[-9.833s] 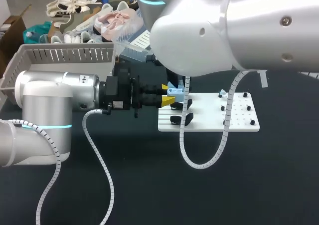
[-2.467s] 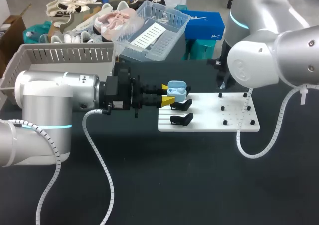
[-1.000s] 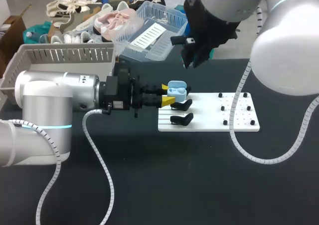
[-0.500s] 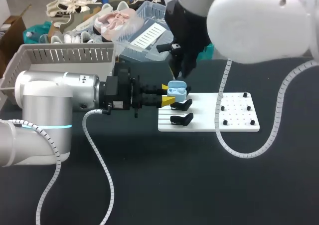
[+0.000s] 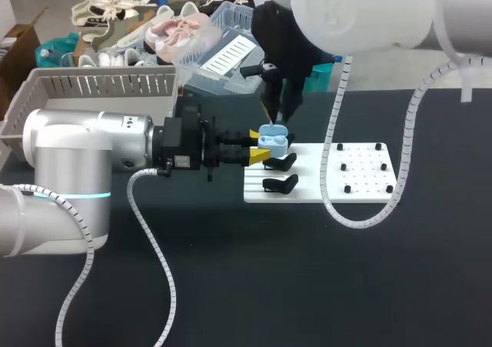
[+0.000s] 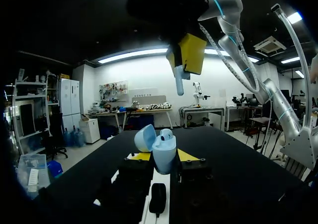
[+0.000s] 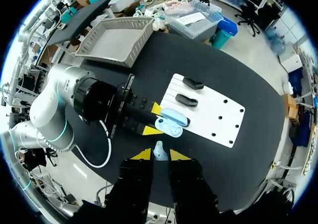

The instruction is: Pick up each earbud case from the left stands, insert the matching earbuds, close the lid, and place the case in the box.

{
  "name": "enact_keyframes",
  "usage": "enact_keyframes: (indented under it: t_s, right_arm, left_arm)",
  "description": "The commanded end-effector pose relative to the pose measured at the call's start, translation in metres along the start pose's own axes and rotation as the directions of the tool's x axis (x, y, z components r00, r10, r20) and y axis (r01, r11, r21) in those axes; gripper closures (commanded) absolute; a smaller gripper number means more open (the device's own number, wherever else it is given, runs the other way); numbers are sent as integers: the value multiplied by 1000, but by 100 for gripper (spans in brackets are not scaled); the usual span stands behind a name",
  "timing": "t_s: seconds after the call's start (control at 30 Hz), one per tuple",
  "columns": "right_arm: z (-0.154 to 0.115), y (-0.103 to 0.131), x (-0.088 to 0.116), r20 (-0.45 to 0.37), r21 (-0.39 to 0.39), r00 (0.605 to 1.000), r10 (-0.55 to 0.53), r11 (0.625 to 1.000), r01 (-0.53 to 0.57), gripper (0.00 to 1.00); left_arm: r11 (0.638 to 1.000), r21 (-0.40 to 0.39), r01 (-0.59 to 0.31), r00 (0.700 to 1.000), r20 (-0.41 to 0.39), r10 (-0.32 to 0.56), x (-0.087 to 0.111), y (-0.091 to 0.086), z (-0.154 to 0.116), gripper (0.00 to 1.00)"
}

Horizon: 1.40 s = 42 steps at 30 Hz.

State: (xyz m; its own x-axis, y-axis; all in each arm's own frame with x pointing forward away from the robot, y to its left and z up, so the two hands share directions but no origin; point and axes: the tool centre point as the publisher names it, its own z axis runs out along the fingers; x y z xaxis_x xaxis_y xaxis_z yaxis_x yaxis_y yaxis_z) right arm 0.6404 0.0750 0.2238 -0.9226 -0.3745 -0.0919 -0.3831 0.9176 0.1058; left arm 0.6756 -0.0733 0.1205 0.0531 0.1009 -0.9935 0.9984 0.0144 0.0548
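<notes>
L tool [image 5: 260,145] is clamped on the open blue case [image 5: 272,139], lid up, over the 10 o'clock corner of the white board [image 5: 361,189] on the desk [image 5: 307,270]. R tool [image 5: 278,116] hangs at the case's 12 o'clock, tips pinching one earbud [image 6: 179,82]. To seat it: line the stem w/ the empty well, lower straight & slow, release only once flush. L wrist view shows what looks like a bud already seated; head view does too. R wrist view gives the earbud-to-case offset from above.
</notes>
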Motion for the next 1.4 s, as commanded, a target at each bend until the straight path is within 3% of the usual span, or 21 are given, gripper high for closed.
enact_keyframes:
  t_s: [0.03,0.17,0.33,0.6,1.13,1.2,1.4]
  right_arm:
    - [0,4,-4,-1,-22,1000,-28,999,28,100]
    - [-2,8,-11,52,-116,978,-202,972,206,100]
    - [1,5,-16,47,-81,929,-367,926,369,100]
    - [4,2,-20,9,-19,881,-473,881,473,100]
    - [7,0,-19,-3,-16,882,-472,881,472,100]
    - [12,-3,-18,6,-8,897,-441,897,441,100]
    - [22,-4,-12,63,37,892,-448,894,447,100]
  left_arm:
    - [1000,-4,-1,1000,0,1,0,-1,0,100]
    - [1000,-4,-1,1000,0,1,0,-1,0,100]
    - [1000,-4,-1,1000,0,1,0,-1,0,100]
    - [1000,-4,-1,1000,0,1,0,-1,0,100]
    - [1000,-4,-1,1000,0,1,0,-1,0,100]
    - [1000,-4,-1,1000,0,1,0,-1,0,100]
    - [1000,-4,-1,1000,0,1,0,-1,0,100]
